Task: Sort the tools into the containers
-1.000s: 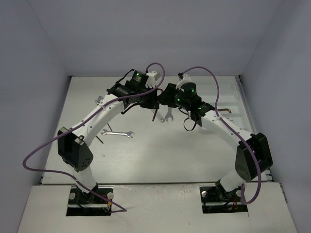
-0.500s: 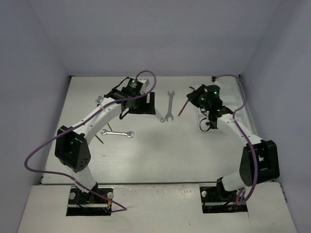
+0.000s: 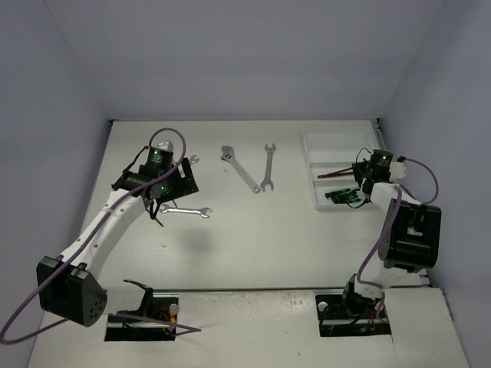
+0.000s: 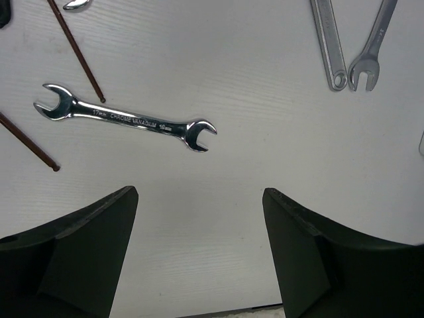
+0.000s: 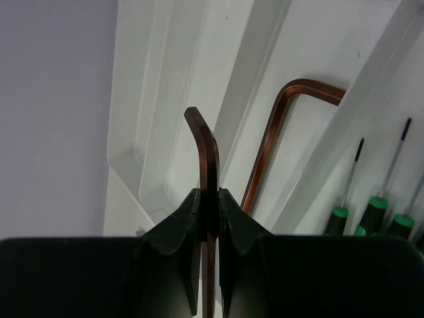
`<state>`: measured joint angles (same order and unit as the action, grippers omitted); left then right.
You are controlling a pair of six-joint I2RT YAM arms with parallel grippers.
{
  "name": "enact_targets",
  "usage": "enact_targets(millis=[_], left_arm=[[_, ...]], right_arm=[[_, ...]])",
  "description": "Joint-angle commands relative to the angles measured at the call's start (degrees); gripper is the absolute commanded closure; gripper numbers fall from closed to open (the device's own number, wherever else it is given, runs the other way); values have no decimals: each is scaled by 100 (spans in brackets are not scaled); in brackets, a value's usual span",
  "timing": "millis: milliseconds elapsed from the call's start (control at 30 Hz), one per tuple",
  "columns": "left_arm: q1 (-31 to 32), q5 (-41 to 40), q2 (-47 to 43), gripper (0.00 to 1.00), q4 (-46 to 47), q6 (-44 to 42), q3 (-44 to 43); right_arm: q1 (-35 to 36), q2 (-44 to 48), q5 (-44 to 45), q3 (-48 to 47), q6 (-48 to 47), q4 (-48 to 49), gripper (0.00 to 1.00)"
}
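My right gripper (image 5: 209, 193) is shut on a dark brown hex key (image 5: 207, 152) and holds it over the white tray (image 3: 321, 150) at the right, above the middle compartment. Another hex key (image 5: 271, 139) lies in that compartment. Green-and-black screwdrivers (image 5: 344, 192) lie in the near one. My left gripper (image 4: 199, 193) hangs open and empty over the table, just short of a silver open-end wrench (image 4: 126, 118). An adjustable wrench (image 3: 239, 167) and a second open-end wrench (image 3: 268, 166) lie at the middle back.
Two loose hex keys (image 4: 76, 53) lie left of the near wrench. A small wrench (image 3: 192, 160) lies behind my left gripper (image 3: 170, 185). Grey walls close in the table on the left, back and right.
My left arm has pulled back from the centre to the left and its gripper has opened. My right arm has swung right to the tray, carrying the hex key.
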<state>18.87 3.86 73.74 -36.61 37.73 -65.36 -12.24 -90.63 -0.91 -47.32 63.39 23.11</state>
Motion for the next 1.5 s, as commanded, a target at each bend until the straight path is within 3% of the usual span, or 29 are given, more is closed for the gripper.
enact_targets(millis=[0,300,400,500,1100,1267,1467], left_arm=[[-125,-230,-444,27,133,152,247],[-156,-328,-809,27,-94,288,542],[-164,-500,-835,27,-190,306,551],[-173,-505,-819,27,-185,349,556],[-190,-386,-105,27,-145,402,94],[-191,-386,-104,27,-136,328,72],[-191,-386,-288,27,-138,355,229]], right_arm=[[-42,-667,53,-654,563,862,100],[-42,-1730,-41,-1341,799,1091,99],[-42,-1687,20,-1246,868,1098,77],[-42,-1575,-53,-1210,808,1041,66],[-52,327,-14,-813,-62,-78,63],[-203,-33,-86,-1024,-604,-299,70],[-226,-797,20,-1710,-883,-651,69]])
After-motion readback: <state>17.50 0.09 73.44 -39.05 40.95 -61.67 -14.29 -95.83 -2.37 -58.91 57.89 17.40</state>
